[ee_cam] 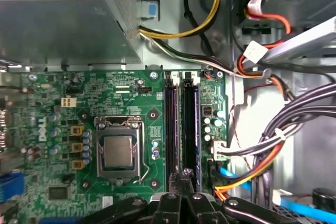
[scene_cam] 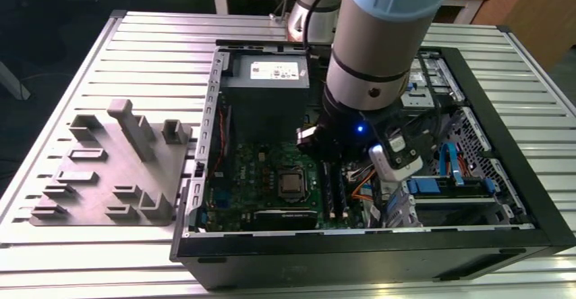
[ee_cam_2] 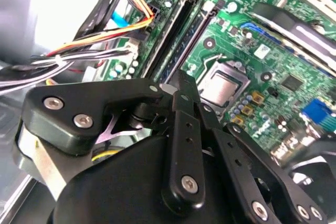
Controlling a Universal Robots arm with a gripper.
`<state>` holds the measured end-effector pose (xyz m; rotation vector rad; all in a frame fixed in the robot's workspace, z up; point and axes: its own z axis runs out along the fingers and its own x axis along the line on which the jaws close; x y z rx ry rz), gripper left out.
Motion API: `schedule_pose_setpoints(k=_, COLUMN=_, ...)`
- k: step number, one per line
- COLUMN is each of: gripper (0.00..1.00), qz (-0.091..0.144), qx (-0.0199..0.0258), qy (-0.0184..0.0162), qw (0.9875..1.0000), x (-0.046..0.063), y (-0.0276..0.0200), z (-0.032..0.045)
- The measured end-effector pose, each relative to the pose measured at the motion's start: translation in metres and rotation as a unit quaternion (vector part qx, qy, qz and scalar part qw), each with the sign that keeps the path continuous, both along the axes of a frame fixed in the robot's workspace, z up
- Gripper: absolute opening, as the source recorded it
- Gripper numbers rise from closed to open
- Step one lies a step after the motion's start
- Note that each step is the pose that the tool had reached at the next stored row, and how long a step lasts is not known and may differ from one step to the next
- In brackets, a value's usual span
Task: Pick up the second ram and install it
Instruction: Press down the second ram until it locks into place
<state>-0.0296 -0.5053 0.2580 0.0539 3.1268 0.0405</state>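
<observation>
Exterior view: open computer case [scene_cam: 520,198] lying on a slatted metal table [scene_cam: 153,49], with a grey fixture block [scene_cam: 112,171] just beside it at the exterior view's left. Robot arm [scene_cam: 378,49] entering from the upper middle of the frame and reaching down into the case, over the green motherboard [scene_cam: 261,177], toward the right of the processor socket [scene_cam: 291,184]; grey power supply [scene_cam: 266,83] in the upper part of the case. Jaws hidden here behind the wrist. Second wrist view: gripper [ee_cam_2: 181,85] seen from behind its black linkage, the 2 fingers pressed together with no gap and nothing visible between them, tips poised over the near end of 2 parallel memory slots [ee_cam_2: 173,24], between the processor socket [ee_cam_2: 223,85] and a bundle of coloured cables [ee_cam_2: 105,40]. Second ram [ee_cam_2: 195,38] taken to be the thin dark strip standing edge-on in the blue-edged slot, the one nearer the socket; full seating not discernible. First wrist view: gripper [ee_cam: 184,174] with fingers closed tip to tip, directly above the near end of the 2 slots, close to the second ram [ee_cam: 191,124] in its blue-edged slot; contact between tips and stick impossible to tell. Processor socket [ee_cam: 118,150] beside the slots, power supply [ee_cam: 58,30] beyond the board, cables [ee_cam: 273,145] on the far side of the slots.
</observation>
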Motion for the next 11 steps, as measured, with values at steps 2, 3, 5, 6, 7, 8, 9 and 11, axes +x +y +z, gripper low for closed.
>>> schedule_pose_setpoints(k=2, gripper=0.07, qz=0.000, qx=0.0000, qy=0.0000, qw=1.0000, x=0.0000, y=0.0000, z=0.0064)
schedule_pose_setpoints(k=3, gripper=0.07, qz=0.000, qx=0.0000, qy=0.0000, qw=1.0000, x=0.0000, y=0.0000, z=0.0070)
schedule_pose_setpoints(k=5, gripper=0.07, qz=0.000, qx=0.0002, qy=-0.0001, qw=1.0000, x=0.0000, y=0.0000, z=0.0069)
schedule_pose_setpoints(k=6, gripper=0.07, qz=0.000, qx=0.0002, qy=-0.0001, qw=1.0000, x=0.0000, y=0.0000, z=0.0070)
schedule_pose_setpoints(k=7, gripper=0.07, qz=0.000, qx=0.0001, qy=0.0000, qw=1.0000, x=0.0000, y=0.0000, z=0.0072)
schedule_pose_setpoints(k=8, gripper=0.07, qz=0.000, qx=0.0000, qy=0.0000, qw=1.0000, x=0.0000, y=0.0000, z=0.0075)
schedule_pose_setpoints(k=9, gripper=0.07, qz=0.000, qx=0.0001, qy=0.0000, qw=1.0000, x=0.0000, y=0.0000, z=0.0078)
schedule_pose_setpoints(k=11, gripper=0.07, qz=0.000, qx=0.0001, qy=0.0000, qw=1.0000, x=0.0000, y=0.0000, z=0.0079)
